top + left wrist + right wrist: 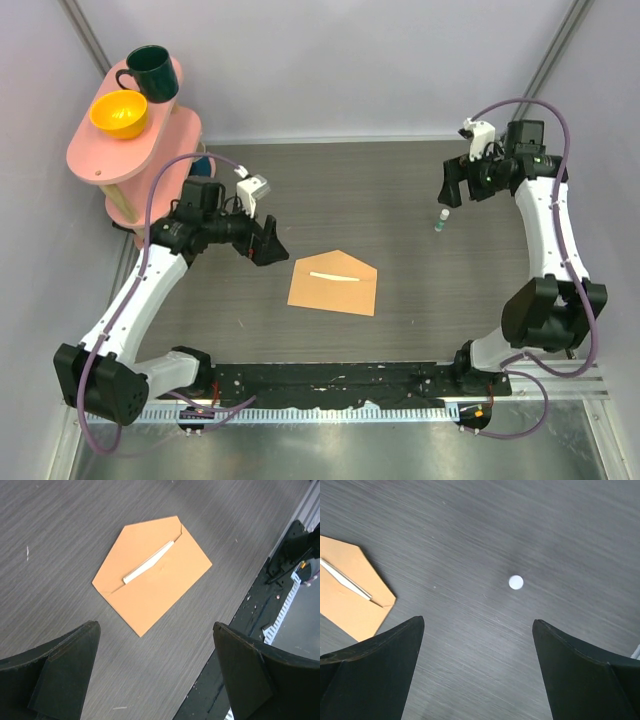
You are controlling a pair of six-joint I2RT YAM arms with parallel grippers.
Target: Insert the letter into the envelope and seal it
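Left fingers (270, 243): spread wide, nothing between them, off the bench (380, 190). Left wrist view looks down between them at the envelope (155, 585), which lies just past the tips with no contact.

Right fingers (453, 188): also spread wide, holding nothing, up over the far right part of the bench. A small vial (441, 221) stands upright just beside them. From the right wrist I only see its round white cap, centred between the fingers but lower down on the bench.

Envelope: tan kraft, flat on the bench about mid-way between my two arms, nearer the left one. Flap is open and lying flat, point facing away from my bases. Not sealed.

Letter (147, 564): inside the envelope pocket. Only a thin cream strip shows along the mouth, under the flap fold. Can't tell how deep it sits.

Further out, far left corner: pink two-tier stand (150, 150) beside the bench. On its top tier, a dark green mug (150, 72) and a yellow bowl (119, 113), side by side and close together.
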